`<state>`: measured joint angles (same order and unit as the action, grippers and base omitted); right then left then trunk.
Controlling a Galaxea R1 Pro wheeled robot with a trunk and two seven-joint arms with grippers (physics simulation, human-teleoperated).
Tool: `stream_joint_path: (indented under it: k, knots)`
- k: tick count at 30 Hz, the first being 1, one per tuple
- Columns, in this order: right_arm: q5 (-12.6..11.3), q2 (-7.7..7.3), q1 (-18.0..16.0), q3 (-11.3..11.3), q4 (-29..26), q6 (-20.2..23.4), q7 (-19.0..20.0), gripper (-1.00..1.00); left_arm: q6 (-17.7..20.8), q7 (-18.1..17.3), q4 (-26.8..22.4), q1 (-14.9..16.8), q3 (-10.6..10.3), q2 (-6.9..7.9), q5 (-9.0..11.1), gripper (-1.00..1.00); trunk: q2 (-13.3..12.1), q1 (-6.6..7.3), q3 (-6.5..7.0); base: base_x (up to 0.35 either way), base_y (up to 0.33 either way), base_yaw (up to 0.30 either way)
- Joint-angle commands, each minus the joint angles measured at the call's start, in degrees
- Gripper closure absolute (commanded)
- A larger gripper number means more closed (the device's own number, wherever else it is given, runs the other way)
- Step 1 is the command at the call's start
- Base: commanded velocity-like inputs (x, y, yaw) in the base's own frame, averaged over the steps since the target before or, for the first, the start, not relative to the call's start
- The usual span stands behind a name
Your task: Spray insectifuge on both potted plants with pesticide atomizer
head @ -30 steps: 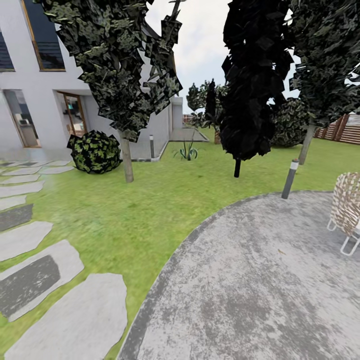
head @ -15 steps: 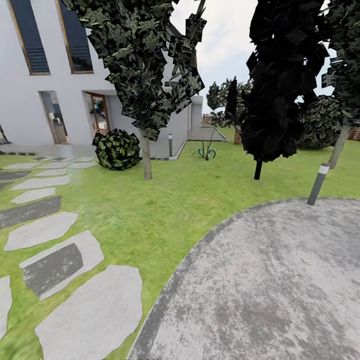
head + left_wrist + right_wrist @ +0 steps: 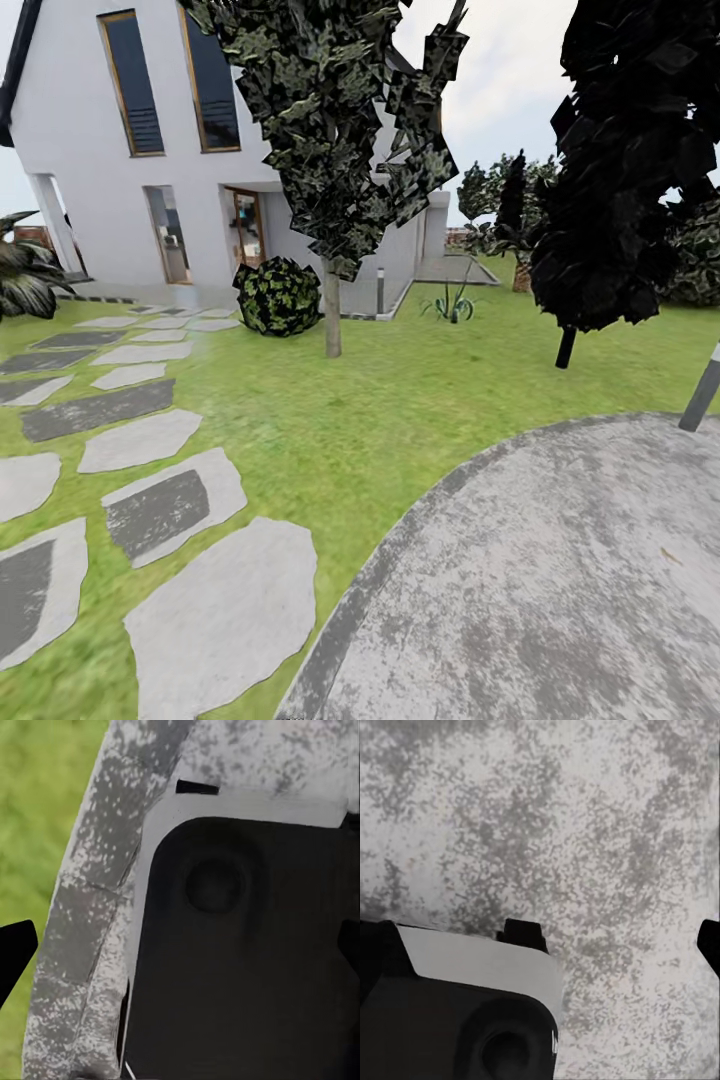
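View swinging left across green lawn garden [image 3: 330, 420]: wicker chair gone, white house [image 3: 120, 210] now central. Just searching; dark green atomizer bottle nowhere spotted yet. Fingers look open and empty, both arms.

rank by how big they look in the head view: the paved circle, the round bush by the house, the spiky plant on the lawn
1. Paved circle, by far the largest; it is also nearest the camera.
2. Round bush.
3. Spiky plant, smallest; it stands farther off, so true size is unsure.
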<state>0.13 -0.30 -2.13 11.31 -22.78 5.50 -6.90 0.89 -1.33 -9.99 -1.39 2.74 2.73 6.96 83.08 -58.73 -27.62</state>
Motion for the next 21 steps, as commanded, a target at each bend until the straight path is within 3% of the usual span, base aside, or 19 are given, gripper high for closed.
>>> stream_joint_path:
  k: [1, 7, 8, 9, 12, 14, 15, 21]
  knots:
    - [-0.1, 0.01, 0.0, 0.0, -3.7, 2.7, -0.8, -1.0, 0.6, -0.2, -2.4, 0.0, 0.3, 0.03, 2.1, -1.0, 0.0, 0.0, -0.01, 0.0, 0.0, 0.272]
    - [-0.2, 0.11, 0.0, -0.1, -27.7, 18.0, -4.2, -1.0, 8.9, -0.3, -21.6, 0.0, 0.7, -0.04, 14.3, -1.0, 0.0, 0.0, -0.01, 0.0, 0.0, 0.272]
    - [-0.1, 0.12, -0.3, -0.1, -34.9, 22.0, -4.5, -1.0, 10.6, -0.2, -28.2, 0.0, 0.7, -0.21, 17.1, -1.0, 0.0, 0.0, -0.01, 0.0, 0.0, 0.272]
    - [0.0, 0.14, -0.6, -0.1, -39.7, 24.6, -4.6, -1.0, 11.1, -0.1, -31.9, 0.0, 0.7, -0.94, 18.5, -1.0, 0.0, 0.0, -0.01, 0.0, 0.0, 0.272]
    - [0.3, 0.11, -1.0, -0.1, -47.8, 28.6, -4.8, -1.0, 9.9, 0.1, -37.4, 0.0, 0.7, -3.35, 19.9, -1.0, 0.0, 0.0, -0.01, 0.0, 0.0, 0.27]
    - [0.4, 0.12, -1.6, 0.0, -53.9, 31.3, -6.9, -1.0, -2.6, 0.2, -38.4, -0.1, 0.4, -6.2, 21.5, -1.0, 0.0, 0.0, -0.06, 0.0, 0.0, 0.242]
    - [0.4, 0.15, -2.3, 0.2, -54.5, 32.1, -7.3, -1.0, -4.4, 0.1, -37.2, -0.2, 0.5, -6.43, 21.8, -1.0, 0.0, 0.0, -0.1, 0.0, 0.0, 0.235]
    - [0.4, 0.6, -3.1, 2.0, -56.0, 33.9, -7.5, -1.0, -5.5, 0.0, -35.4, -0.2, 0.6, -6.62, 21.9, -1.0, 0.0, 0.0, -0.3, 0.0, 0.0, 0.237]
